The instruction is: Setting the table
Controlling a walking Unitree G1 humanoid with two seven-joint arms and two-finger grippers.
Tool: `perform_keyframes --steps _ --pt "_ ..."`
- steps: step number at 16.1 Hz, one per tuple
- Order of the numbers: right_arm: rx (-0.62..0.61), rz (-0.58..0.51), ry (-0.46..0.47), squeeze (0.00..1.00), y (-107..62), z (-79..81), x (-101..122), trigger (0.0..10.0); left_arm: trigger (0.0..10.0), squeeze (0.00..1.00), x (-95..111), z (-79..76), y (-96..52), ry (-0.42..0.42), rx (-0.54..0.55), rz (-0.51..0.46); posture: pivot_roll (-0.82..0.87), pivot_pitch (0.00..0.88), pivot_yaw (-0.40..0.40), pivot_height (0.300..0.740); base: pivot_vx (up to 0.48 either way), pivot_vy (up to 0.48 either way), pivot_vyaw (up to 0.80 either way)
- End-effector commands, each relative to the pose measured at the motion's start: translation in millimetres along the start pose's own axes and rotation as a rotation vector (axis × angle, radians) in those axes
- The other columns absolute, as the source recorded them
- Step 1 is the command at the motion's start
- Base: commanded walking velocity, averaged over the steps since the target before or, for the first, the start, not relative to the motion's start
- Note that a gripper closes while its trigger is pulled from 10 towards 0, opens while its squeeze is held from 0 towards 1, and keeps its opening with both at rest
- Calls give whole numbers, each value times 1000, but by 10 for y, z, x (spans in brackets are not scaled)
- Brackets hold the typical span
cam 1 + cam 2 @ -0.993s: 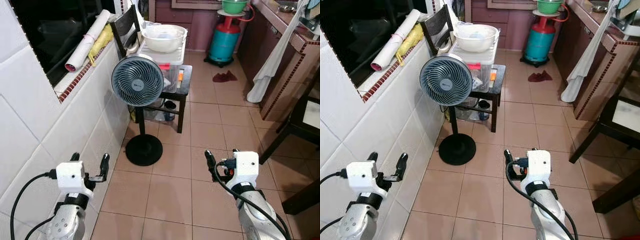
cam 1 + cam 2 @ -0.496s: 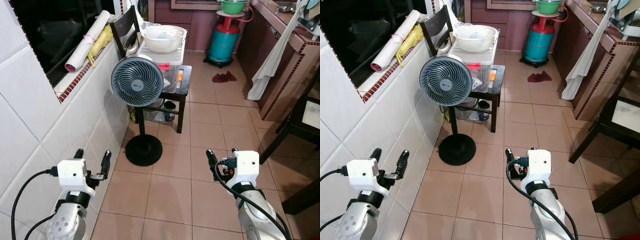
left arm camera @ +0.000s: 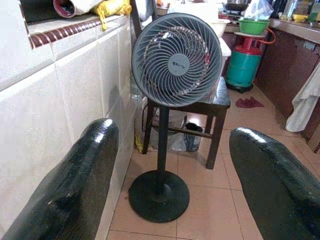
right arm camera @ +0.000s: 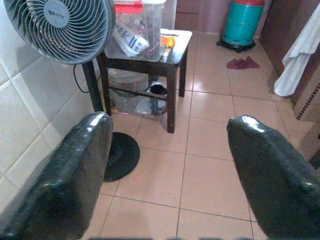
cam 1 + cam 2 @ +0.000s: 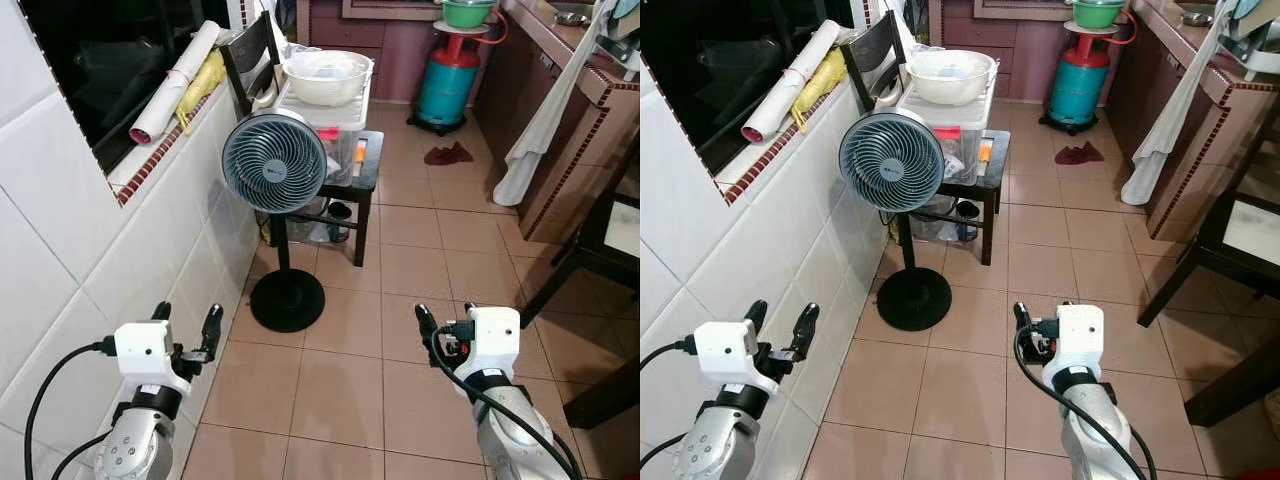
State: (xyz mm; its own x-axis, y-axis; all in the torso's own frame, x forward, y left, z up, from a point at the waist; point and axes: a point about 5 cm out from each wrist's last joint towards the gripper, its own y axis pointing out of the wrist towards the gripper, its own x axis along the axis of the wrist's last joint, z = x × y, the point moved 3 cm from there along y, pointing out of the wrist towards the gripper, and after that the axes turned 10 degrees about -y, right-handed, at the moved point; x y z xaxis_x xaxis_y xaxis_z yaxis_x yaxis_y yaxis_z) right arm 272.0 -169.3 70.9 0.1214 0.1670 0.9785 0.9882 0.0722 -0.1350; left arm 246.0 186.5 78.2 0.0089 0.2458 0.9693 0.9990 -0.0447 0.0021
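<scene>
A white bowl rests on a clear plastic box on a small dark side table ahead, next to the tiled wall. My left gripper is held low beside that wall, open and holding nothing. My right gripper hovers over the floor tiles, also open and holding nothing. In the left wrist view the left gripper's fingers frame a standing fan. The right gripper's fingers frame the side table in the right wrist view.
A grey standing fan stands in front of the side table. A teal gas cylinder with a green bowl on top is at the back. A white cloth hangs off the right counter. Dark furniture juts in at right. A red rag lies on the floor.
Both grippers have barely moved in the eye views. Nothing else has moved.
</scene>
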Motion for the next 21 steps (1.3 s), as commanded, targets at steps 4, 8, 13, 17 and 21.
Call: perform_keyframes --steps 4,8,13,17,21 --pt "-5 20 13 1000 -8 -24 -39 10000 10000 1000 -66 66 -4 6 26 35 -100 29 25 740 0 0 0" --pt "14 18 29 1000 1 7 -36 10000 10000 1000 -99 89 -2 43 41 54 -95 27 25 740 0 0 0" --pt "17 23 31 1000 1 -12 -53 10000 10000 1000 -185 211 39 108 130 108 -98 31 24 740 0 0 0" --pt "11 34 26 0 -53 -89 -53 10000 10000 0 -182 177 105 144 89 169 -115 57 55 740 0 0 0" --pt "93 -11 -26 0 24 81 128 10000 10000 0 -27 191 169 255 47 148 -68 38 20 740 0 0 0"
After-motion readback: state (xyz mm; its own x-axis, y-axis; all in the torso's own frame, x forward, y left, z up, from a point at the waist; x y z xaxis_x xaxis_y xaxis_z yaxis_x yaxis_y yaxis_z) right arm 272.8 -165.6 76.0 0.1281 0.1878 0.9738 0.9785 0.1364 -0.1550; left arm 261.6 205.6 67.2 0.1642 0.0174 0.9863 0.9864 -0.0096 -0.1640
